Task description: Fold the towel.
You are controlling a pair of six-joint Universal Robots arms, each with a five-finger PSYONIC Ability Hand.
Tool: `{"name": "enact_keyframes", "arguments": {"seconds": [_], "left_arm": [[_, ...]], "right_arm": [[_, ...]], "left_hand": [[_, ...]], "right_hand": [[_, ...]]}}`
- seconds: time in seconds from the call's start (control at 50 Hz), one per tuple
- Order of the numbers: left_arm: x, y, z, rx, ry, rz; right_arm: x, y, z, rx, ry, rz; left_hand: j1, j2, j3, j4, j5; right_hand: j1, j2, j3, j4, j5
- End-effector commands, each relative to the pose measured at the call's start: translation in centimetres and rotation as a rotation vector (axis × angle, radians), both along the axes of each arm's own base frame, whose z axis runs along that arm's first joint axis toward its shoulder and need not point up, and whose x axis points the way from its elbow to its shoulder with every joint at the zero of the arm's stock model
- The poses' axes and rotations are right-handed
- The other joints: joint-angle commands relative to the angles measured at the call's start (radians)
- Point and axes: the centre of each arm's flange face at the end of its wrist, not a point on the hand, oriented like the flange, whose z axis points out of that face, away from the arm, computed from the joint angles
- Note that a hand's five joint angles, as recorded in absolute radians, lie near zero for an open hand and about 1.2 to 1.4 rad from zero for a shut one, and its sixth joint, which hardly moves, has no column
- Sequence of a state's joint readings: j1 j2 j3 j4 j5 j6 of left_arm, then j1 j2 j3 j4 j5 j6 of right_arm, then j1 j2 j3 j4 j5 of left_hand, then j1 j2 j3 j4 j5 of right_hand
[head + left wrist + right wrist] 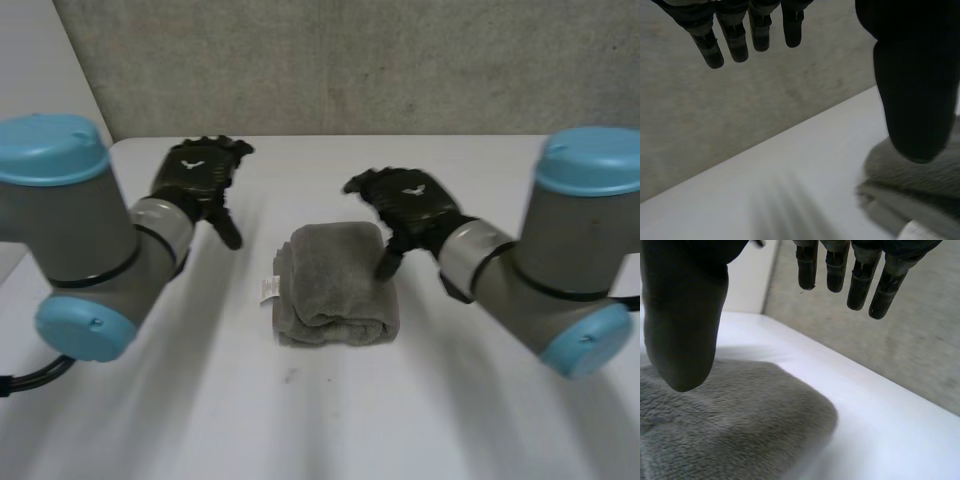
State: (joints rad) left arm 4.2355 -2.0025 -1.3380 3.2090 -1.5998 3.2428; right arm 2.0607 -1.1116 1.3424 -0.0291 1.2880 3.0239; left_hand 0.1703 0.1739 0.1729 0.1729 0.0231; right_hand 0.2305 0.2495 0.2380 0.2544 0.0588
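While the grey towel (335, 285) lies folded into a thick bundle on the white table (300, 420), it is gripped by neither hand.

The right hand (410, 205) is held over the far corner of the towel. Its fingers (860, 282) are stretched out straight and a little spread, and nothing is held in them. In the right wrist view the fluffy top of the towel is seen under the palm, and bare table is seen below the fingertips. The thumb (685, 315) is pointed down at the cloth. Whether the cloth is touched by it cannot be told.

The left hand (200, 175) is held over bare table, apart from the towel. Its fingers (735, 42) are straight and open too, and nothing is held by them. In the left wrist view the towel is seen just past the tip of the thumb (915, 90), well away from the fingertips, and its layers are stacked one on the other.

A small white label (268, 290) is fixed to the towel's edge, on the side nearest the left thumb. Tiny dark marks are printed on it, but they cannot be read.

A grey wall (350, 60) is seen beyond both sets of fingertips.
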Motion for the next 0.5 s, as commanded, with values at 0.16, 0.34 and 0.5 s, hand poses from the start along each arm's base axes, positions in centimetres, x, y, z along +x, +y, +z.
{"name": "enact_keyframes", "arguments": {"seconds": [0.16,0.34,0.5], "left_arm": [[-7.7,3.1,-5.4,0.127,-0.004,-0.19],[-7.7,3.4,-9.6,0.218,-0.073,-0.173],[-5.1,3.2,-11.8,0.287,-0.16,-0.05]], "right_arm": [[-2.8,-1.7,-2.7,0.141,-0.043,-0.108],[-0.9,-2.4,-6.2,0.198,-0.007,-0.076],[1.4,-1.8,-9.8,0.206,0.103,-0.011]], "left_hand": [[0.037,0.034,0.035,0.035,0.01],[0.07,0.066,0.067,0.067,0.042],[0.064,0.06,0.061,0.061,0.036]], "right_hand": [[-0.056,-0.075,-0.063,-0.08,-0.059],[-0.056,-0.075,-0.063,-0.08,-0.059],[-0.056,-0.075,-0.063,-0.08,-0.059]]}}
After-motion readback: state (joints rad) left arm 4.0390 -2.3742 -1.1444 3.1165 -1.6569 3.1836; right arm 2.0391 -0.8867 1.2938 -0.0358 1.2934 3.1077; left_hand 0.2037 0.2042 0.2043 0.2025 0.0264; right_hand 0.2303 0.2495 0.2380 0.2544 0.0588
